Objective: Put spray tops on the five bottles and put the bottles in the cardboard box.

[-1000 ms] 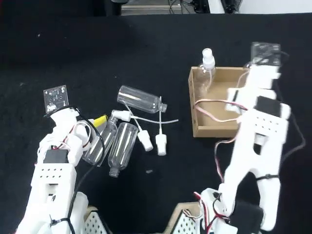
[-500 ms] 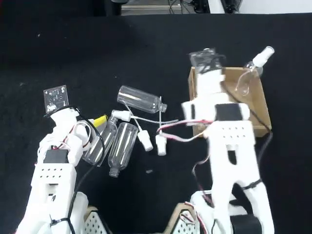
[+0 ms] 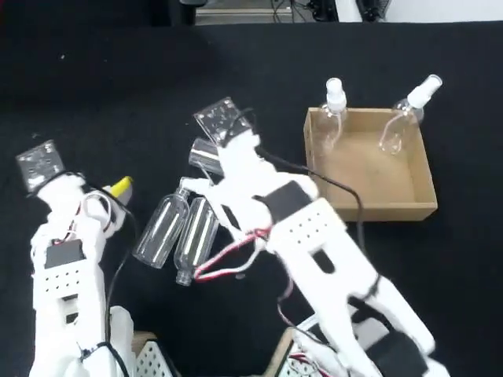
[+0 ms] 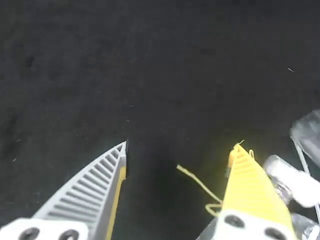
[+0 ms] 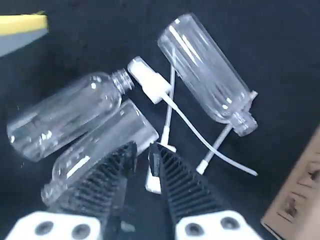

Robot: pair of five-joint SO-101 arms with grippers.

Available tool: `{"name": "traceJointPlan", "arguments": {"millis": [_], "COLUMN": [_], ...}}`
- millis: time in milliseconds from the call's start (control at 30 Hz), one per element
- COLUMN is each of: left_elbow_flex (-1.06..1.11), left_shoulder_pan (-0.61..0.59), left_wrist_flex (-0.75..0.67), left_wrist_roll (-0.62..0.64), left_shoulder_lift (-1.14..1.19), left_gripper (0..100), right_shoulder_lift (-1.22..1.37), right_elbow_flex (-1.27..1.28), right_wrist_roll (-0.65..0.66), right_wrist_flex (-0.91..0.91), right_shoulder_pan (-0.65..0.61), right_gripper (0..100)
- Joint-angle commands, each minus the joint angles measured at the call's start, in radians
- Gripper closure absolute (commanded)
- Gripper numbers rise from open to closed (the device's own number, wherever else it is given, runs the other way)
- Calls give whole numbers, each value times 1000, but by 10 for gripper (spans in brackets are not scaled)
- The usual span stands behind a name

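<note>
Two capped bottles (image 3: 333, 110) (image 3: 407, 111) stand in the cardboard box (image 3: 369, 210). Three uncapped clear bottles (image 5: 65, 117) (image 5: 100, 150) (image 5: 205, 70) lie on the black table, two of them side by side (image 3: 161, 228) (image 3: 196, 234). One spray top (image 5: 150, 85) rests by a bottle neck. Another spray top (image 5: 153, 181) lies below my right gripper (image 5: 142, 147), whose dark jaws are open only by a narrow gap and hold nothing. The right arm (image 3: 259, 196) stretches over the loose bottles. My left gripper (image 4: 180, 155) is wide open and empty, left of the bottles; its yellow finger (image 3: 120, 186) is clear of them.
The thin white tubes of the spray tops (image 5: 210, 150) run across the table between the bottles. A corner of the cardboard box (image 5: 295, 200) is close by in the right wrist view. The black table (image 3: 118, 94) stretches behind and to the left.
My right arm left a second capped bottle standing in the box and swung left over the loose bottles. My left arm drew back to the left, away from them.
</note>
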Motion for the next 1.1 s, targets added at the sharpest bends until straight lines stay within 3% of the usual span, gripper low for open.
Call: {"name": "traceJointPlan", "arguments": {"millis": [0,100,267,367,667,1067], "left_elbow_flex": [-64,-64,-64,-64,-64,-64], "left_shoulder_pan": [-28,-28,-30,-30,-30,-30], "left_wrist_flex": [-12,-12,-12,-12,-12,-15], "left_wrist_roll": [80,91,86,86,84,84], "left_shoulder_lift": [-14,-14,-14,-14,-14,-14], "left_gripper": [700,700,700,700,700,700], "right_shoulder_lift": [110,234,456,587,857,974], "right_elbow_flex": [-74,-191,-435,-552,-746,-802], "right_wrist_roll": [-14,3,189,275,399,516], "right_wrist_flex": [-129,-107,17,63,71,63], "right_shoulder_pan": [3,8,6,5,11,75], "right_gripper": [982,949,766,720,714,714]}}
